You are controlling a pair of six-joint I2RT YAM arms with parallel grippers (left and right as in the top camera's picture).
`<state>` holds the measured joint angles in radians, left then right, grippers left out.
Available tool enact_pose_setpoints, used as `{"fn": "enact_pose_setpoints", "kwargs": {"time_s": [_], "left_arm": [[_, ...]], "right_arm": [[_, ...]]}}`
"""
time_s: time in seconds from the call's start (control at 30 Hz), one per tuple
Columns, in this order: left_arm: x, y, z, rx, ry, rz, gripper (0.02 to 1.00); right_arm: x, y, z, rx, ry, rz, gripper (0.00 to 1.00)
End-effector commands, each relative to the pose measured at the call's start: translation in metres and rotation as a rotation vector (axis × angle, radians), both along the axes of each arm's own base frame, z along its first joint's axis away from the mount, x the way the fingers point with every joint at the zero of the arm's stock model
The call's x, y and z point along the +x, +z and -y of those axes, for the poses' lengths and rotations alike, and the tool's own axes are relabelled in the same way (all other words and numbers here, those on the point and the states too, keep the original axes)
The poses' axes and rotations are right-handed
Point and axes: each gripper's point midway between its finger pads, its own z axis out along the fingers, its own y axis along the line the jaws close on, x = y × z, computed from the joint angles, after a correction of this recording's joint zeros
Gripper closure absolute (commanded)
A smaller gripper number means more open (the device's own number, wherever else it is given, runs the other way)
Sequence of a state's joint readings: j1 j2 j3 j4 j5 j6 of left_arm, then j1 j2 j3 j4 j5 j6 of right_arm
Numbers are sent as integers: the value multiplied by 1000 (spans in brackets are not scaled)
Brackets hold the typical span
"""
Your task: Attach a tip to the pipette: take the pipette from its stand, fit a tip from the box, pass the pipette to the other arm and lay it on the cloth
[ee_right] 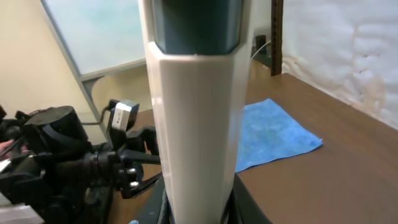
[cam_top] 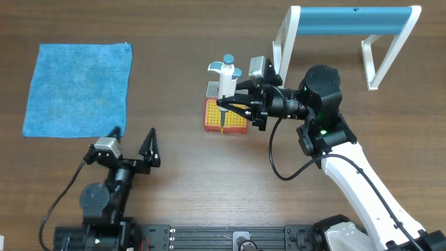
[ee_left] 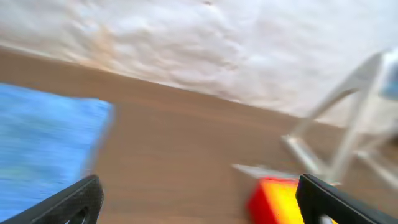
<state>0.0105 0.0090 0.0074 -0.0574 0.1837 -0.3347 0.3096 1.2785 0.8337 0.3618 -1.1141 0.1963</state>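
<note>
My right gripper (cam_top: 235,103) is shut on the white pipette (cam_top: 226,78), which has a blue top and is held upright. Its lower end points down over the orange-and-yellow tip box (cam_top: 224,117). In the right wrist view the pipette's white body (ee_right: 196,106) stands close up, with the blue cloth (ee_right: 273,134) behind it. The cloth (cam_top: 78,89) lies flat at the table's far left. My left gripper (cam_top: 132,139) stands open and holds nothing, low by the cloth's near right corner. Its dark fingertips (ee_left: 74,202) frame the tip box (ee_left: 280,202) farther off.
The white pipette stand with a blue top bar (cam_top: 348,28) stands at the back right, just behind my right arm. It also appears as the stand's white legs (ee_left: 354,124). Bare brown tabletop (cam_top: 174,174) lies between the cloth and the tip box.
</note>
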Motion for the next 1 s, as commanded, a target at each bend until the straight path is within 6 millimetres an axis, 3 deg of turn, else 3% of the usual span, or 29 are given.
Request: {"fn": "enact_pose_setpoints", "kwargs": {"time_s": [0.03,0.1,0.27,0.37,0.4,0.6,0.77,0.83,0.9,1.0], "left_arm": [[-30,4,71,-944,-364,-378,20],[-24,4,62,-1039,-296,-383,20],[-23,9,61,-993,-308,-343,23],[-38,85,66,-767,-498,26,20],[-42,92,68,-744,-517,47,20],[-46,85,99,-623,-675,-161,20],[-25,139,122,-431,-893,-205,20],[-11,165,142,-365,-1073,-226,20],[1,176,168,-323,-1203,-238,20],[14,171,206,-315,-1320,-290,20]], "right_arm": [[-7,13,0,22,25,-21,925],[-7,13,0,24,25,-36,925],[-7,13,0,23,27,-36,925],[-8,12,0,21,31,-44,928],[-9,12,0,20,38,-47,925],[-17,6,-1,15,80,-127,925],[-30,5,-1,16,152,-215,925],[-37,5,-4,17,184,-252,925],[-45,5,-11,12,216,-255,925],[-53,3,-20,6,251,-261,928]]}}
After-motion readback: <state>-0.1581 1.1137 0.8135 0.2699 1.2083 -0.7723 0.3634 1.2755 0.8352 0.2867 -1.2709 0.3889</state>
